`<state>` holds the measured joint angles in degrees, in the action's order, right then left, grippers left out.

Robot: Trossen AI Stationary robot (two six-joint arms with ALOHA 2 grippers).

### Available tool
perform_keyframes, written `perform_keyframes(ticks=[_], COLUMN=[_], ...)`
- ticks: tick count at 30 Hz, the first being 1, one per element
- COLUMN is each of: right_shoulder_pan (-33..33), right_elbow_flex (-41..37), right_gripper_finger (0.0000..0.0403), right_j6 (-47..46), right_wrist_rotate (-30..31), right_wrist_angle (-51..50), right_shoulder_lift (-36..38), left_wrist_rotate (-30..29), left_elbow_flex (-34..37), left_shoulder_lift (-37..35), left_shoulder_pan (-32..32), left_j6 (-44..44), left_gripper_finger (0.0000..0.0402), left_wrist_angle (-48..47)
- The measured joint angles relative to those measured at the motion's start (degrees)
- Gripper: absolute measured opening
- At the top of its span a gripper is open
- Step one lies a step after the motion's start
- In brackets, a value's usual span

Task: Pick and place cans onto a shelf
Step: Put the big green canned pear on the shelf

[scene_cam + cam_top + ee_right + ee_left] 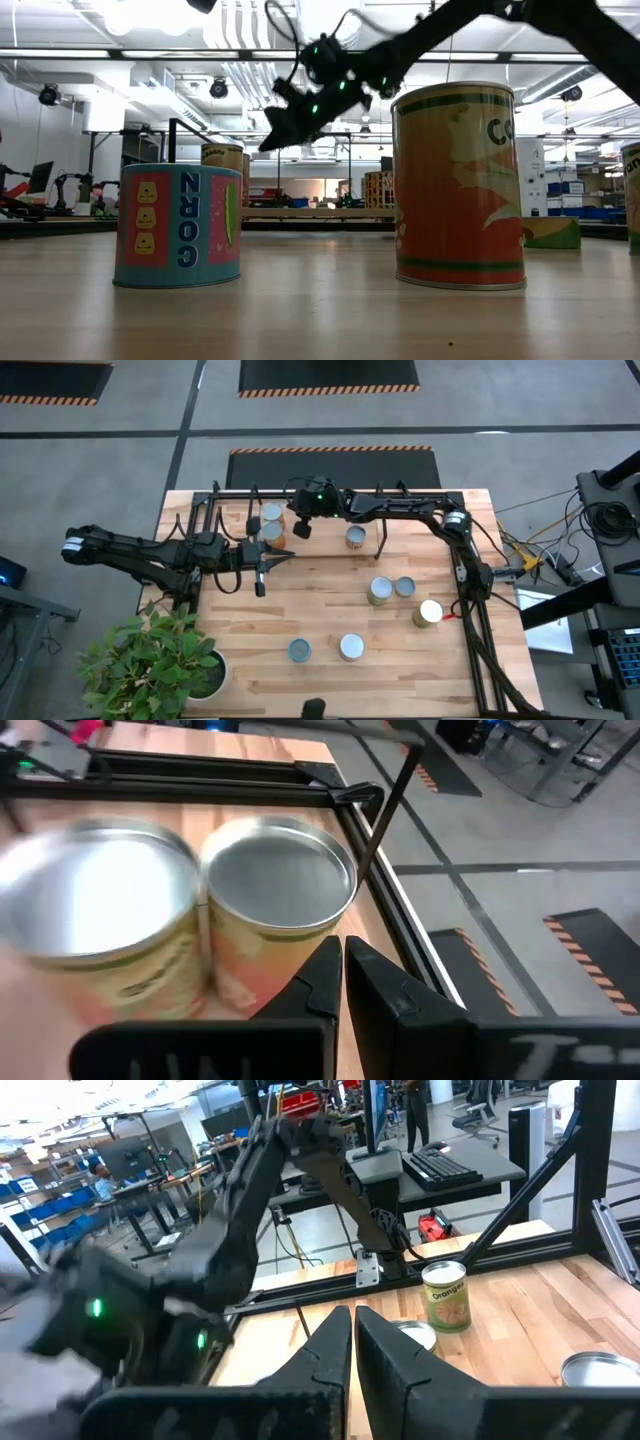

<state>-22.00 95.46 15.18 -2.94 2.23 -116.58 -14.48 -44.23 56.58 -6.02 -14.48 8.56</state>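
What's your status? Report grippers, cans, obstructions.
Left gripper shut, empty, mid-table. Right gripper shut, empty, above two cans at the shelf. Five cans loose on table. Nothing blocking.

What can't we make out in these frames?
- Right wrist view: nearer can is blurred, so its label is unreadable; the can beside it is partly covered by the shut right claw.
- Low view: the orange can shows only "CO"; the rest of the label curves out of sight.
- Left wrist view: right arm is smeared and hides the shelf behind it; a can is cut by the edge.
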Motion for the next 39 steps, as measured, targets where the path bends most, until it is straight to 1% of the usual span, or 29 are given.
perform_keyframes(ticks=[4, 9, 11, 19, 25, 27, 31, 33, 35, 39], right_shoulder_pan=[1.9, 6.8, 9.3, 20.5, 27.0, 27.9, 28.3, 28.3, 28.4, 30.1], right_elbow_flex=[0.0, -0.4, -1.5, -10.2, -16.8, -17.6, -19.3, -20.8, -22.5, -27.0], right_gripper_finger=[0.0009, 0.0009, 0.0009, 0.0009, 0.0009, 0.0009, 0.0009, 0.0009, 0.0009, 0.0009], right_j6=[0.3, 1.2, 0.8, -10.1, -22.0, -27.3, -35.5, -37.7, -38.2, -36.8], right_wrist_rotate=[0.8, 6.9, 7.5, 7.5, 7.5, 7.4, 7.6, 7.6, 8.0, 11.2], right_wrist_angle=[-8.2, -19.5, -22.6, -29.6, -34.6, -39.5, -52.9, -58.3, -61.3, -60.4], right_shoulder_lift=[5.3, 13.7, 17.2, 28.2, 31.9, 32.5, 33.0, 33.6, 34.3, 37.8], left_wrist_rotate=[0.0, 0.0, 0.0, 0.0, 0.0, 0.0, 0.0, 0.0, 0.0, 0.0], left_elbow_flex=[0.0, 0.0, 0.0, 0.0, 0.0, 0.0, 0.0, 0.0, 0.0, 0.0], left_shoulder_lift=[0.0, 0.0, 0.1, 0.1, 0.2, 0.2, 0.2, 0.2, 0.2, 0.2], left_shoulder_pan=[0.0, 0.0, 0.0, 0.0, 0.0, 0.0, 0.0, 0.0, 0.0, 0.0], left_j6=[0.0, 0.1, 0.3, 1.0, 1.5, 1.5, 1.5, 1.5, 1.5, 1.5], left_gripper_finger=[0.0001, 0.0001, 0.0001, 0.0001, 0.0001, 0.0001, 0.0001, 0.0001, 0.0001, 0.0001], left_wrist_angle=[0.0, 0.0, 0.0, 0.0, 0.0, 0.0, 0.0, 0.0, 0.0, -0.1])
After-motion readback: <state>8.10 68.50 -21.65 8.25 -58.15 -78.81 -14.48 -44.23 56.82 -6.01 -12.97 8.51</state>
